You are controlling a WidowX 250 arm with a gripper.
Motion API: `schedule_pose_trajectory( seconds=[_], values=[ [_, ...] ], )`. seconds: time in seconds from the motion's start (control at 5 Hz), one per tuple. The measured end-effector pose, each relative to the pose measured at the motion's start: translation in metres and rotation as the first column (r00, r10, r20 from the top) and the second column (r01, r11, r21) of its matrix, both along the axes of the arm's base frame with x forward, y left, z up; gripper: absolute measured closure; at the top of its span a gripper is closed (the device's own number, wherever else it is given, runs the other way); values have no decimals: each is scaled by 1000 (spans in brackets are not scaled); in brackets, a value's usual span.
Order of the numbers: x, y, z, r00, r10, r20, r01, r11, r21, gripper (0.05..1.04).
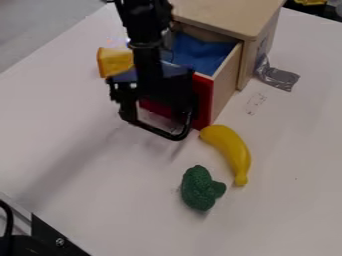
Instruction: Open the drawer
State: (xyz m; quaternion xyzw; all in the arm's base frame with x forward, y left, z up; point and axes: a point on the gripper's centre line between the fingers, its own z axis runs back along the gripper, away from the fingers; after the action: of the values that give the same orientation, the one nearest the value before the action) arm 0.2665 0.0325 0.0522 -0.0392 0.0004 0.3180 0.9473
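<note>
One black gripper (159,125) hangs just in front of the red-fronted drawer (204,102), right of the frame's upper left; how far open the gripper is, or whether it holds anything, we cannot tell. We see the drawer pulled out of its wooden cabinet (227,15), blue inside, on the desk (73,145).

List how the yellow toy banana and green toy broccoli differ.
The yellow toy banana is smooth; the green toy broccoli is bumpy. The banana is long and curved, the broccoli short and chunky. The banana lies nearer the red-fronted wooden drawer than the broccoli. Both rest on the white tabletop.
</note>
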Motion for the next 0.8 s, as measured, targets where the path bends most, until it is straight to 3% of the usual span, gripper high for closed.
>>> schedule_pose_trajectory(
  seconds=[0.2, 0.4, 0.6, 0.8],
  values=[
    [15, -9, 32, 997, -63, 33, 64, 998, -6, 85],
    [28, -25, 73, 974, -216, 67, 217, 976, -16, 85],
    [20, -50, 88, 892, -451, -23, 451, 891, 46, 85],
    [10, -61, 91, 815, -573, -82, 579, 812, 72, 85]
  ],
)
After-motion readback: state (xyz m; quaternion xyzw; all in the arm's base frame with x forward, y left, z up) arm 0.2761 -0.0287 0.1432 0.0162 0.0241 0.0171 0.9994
